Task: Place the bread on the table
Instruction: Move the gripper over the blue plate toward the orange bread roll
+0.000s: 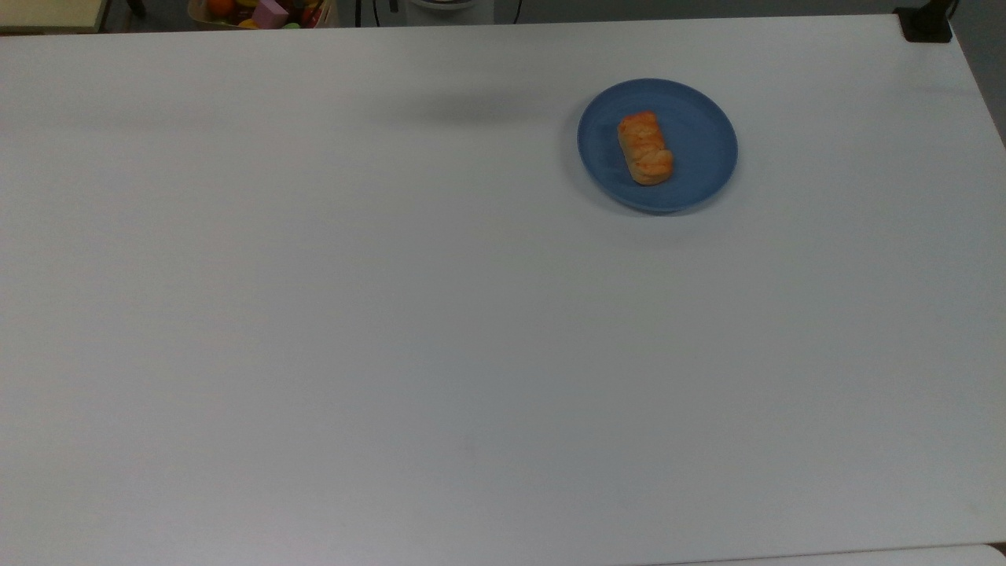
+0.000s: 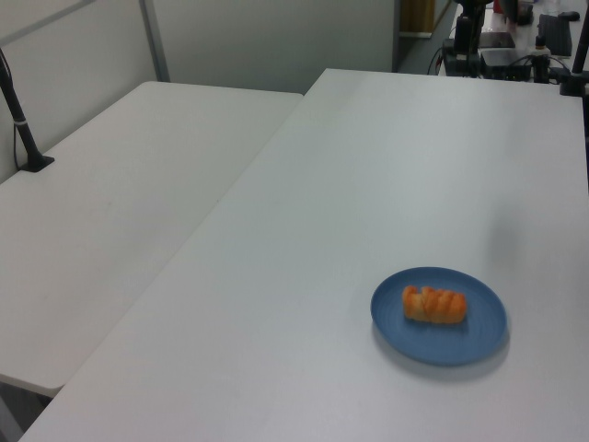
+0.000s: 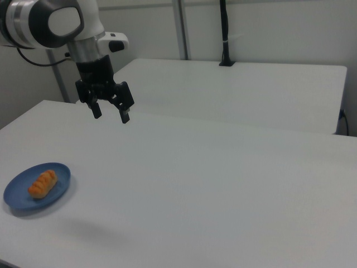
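Note:
The bread (image 1: 645,148), a small golden-orange ridged roll, lies on a round blue plate (image 1: 699,118) at the top view's upper right. The left view shows the bread (image 2: 434,305) on the plate (image 2: 479,331) at lower right, and the right view shows the bread (image 3: 43,183) on the plate (image 3: 17,195) at lower left. The plate rests on the white table (image 1: 393,330). My gripper (image 3: 111,114) hangs open and empty high above the table (image 3: 223,184), up and to the right of the plate in the right view.
A second white table (image 2: 110,212) adjoins at the left view's left, with a black post (image 2: 20,120) clamped on it. A bin of colourful items (image 1: 263,12) sits beyond the top view's far edge. A black clamp (image 1: 926,23) marks the top view's upper right corner.

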`<control>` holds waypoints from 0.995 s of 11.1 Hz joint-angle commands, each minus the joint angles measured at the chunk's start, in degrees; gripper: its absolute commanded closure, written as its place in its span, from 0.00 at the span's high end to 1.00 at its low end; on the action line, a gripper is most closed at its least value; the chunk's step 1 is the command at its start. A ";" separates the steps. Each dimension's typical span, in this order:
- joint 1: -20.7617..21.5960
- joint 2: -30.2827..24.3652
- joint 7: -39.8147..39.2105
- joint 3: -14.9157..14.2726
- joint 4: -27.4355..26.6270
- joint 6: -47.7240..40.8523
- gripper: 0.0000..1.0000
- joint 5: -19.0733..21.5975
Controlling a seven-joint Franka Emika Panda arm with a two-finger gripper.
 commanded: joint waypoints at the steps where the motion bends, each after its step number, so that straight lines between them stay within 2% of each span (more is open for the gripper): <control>1: 0.05 -0.16 -0.59 -0.01 0.32 -1.44 1.00 1.25; 6: 0.40 -0.42 -0.32 0.43 0.15 -1.53 1.00 1.25; 7: 1.10 -0.42 0.37 0.69 -0.03 -1.45 1.00 1.43; 8: 3.54 -0.16 3.16 1.31 -0.46 -1.01 1.00 1.69; 9: 5.05 -0.16 6.85 2.27 -0.47 -0.74 1.00 1.69; 11: 4.98 -0.42 11.95 8.83 -0.56 -0.74 1.00 1.87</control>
